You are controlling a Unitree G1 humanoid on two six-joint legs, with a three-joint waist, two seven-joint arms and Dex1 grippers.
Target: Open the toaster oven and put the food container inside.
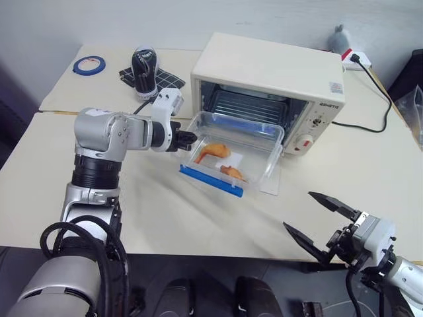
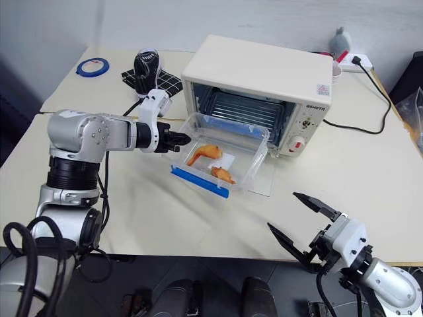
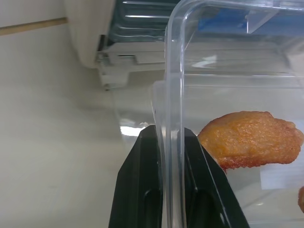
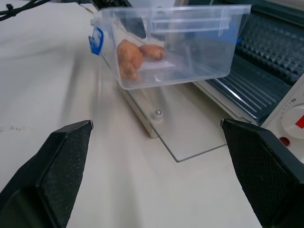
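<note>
The cream-white toaster oven stands at the back of the table, its glass door folded down flat. The food container, a clear box with blue clip strips and orange food pieces inside, hangs tilted just above that door, in front of the oven's open mouth. My left gripper is shut on the container's left wall; the left wrist view shows both black fingers pinching the clear rim. My right gripper is open with nothing in it, near the table's front right edge, pointing toward the container.
A blue tape roll and a black object on a checked mat lie at the back left. The oven's black cord runs to a power strip at the back right. Bare tabletop lies in front of the container.
</note>
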